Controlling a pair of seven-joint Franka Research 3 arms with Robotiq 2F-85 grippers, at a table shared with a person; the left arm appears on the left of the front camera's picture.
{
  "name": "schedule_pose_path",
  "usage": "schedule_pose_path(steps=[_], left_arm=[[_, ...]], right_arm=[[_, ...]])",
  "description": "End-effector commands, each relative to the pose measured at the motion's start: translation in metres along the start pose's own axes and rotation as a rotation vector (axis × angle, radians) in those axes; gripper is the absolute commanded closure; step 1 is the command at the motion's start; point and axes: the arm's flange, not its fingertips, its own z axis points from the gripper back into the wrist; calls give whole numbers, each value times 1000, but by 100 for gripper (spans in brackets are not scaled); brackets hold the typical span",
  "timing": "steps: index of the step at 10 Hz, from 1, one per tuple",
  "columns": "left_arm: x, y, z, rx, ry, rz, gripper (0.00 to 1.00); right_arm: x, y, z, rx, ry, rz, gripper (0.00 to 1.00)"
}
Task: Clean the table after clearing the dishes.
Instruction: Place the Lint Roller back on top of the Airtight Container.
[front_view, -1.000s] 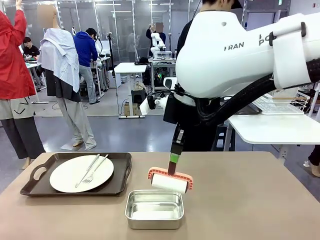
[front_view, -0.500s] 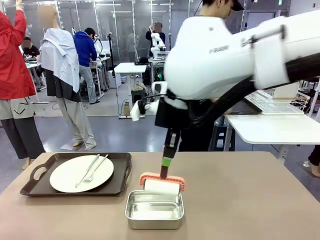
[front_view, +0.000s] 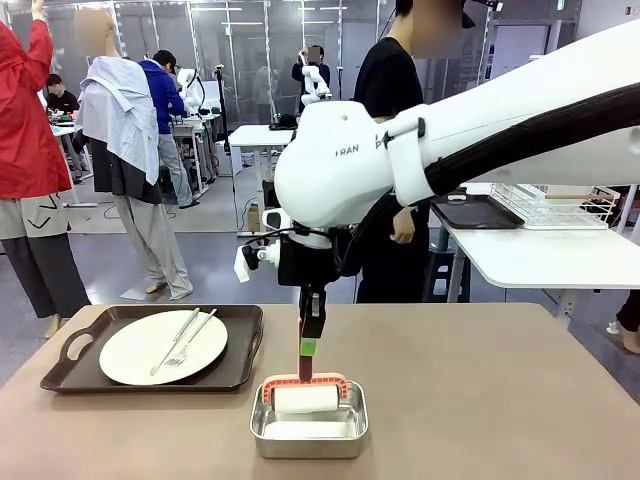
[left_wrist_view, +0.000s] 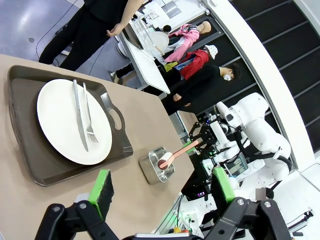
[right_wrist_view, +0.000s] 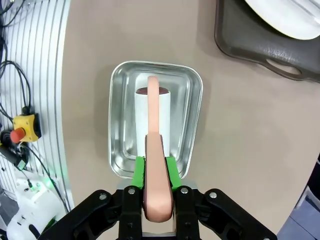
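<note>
Moved since the earlier frame: roller (front_view: 303, 400), from above desk (front_view: 500, 400) into steel pan (front_view: 262, 432). Item, right fingers (right_wrist_view: 139, 171): clamped tight on the roller's pink handle. Item, left fingers (left_wrist_view: 102, 186): spread wide, holding nothing, above desk. Item, plate (front_view: 135, 355) with fork (front_view: 190, 346) and knife (front_view: 176, 340): on brown tray (front_view: 70, 352), desk's left.

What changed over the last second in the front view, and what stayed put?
The right gripper, shut on the roller throughout, carried it from above the table behind the steel pan toward the robot's left and near side, then down into the pan. Nothing was let go. The pan, the tray, its plate, fork and knife stayed in place.
</note>
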Motion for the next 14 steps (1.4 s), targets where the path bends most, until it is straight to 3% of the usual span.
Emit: schedule_pose_path(steps=[1, 12, 14], left_arm=[[0, -2, 3, -1, -4, -3, 0], [0, -2, 3, -1, -4, -3, 0], [0, -2, 3, -1, -4, -3, 0]], right_arm=[[5, -9, -4, 24, 21, 17, 79], [-15, -41, -69, 80, 32, -28, 79], [-15, -40, -57, 50, 29, -27, 58]])
